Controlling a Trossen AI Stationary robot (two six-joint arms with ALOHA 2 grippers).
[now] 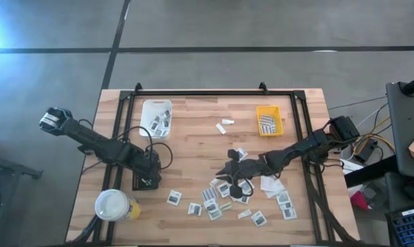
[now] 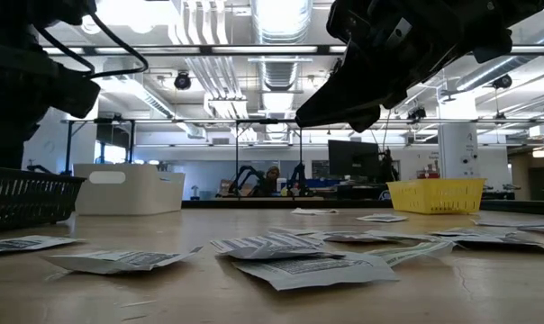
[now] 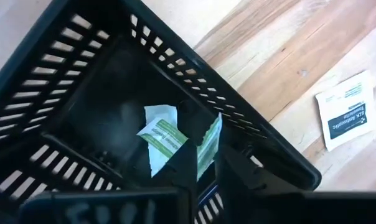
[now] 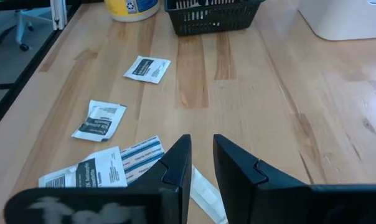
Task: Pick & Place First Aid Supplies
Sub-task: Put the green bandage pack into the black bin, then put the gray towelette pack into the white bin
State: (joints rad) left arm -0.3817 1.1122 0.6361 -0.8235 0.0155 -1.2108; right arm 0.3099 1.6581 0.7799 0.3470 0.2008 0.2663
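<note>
Left tool (image 3: 200, 186) tips sit in frame.

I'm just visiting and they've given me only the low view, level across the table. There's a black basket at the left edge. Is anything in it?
Observer: Yes. The left wrist view looks into the black basket: green-and-white packets lie on its bottom, under the left gripper.
Visitor: And the dark shape hanging mid-table?
Observer: That's the right gripper, open, over the scattered packets.
Visitor: Is the yellow tray empty?
Observer: No. From above, the yellow tray holds a few grey-printed packets.
</note>
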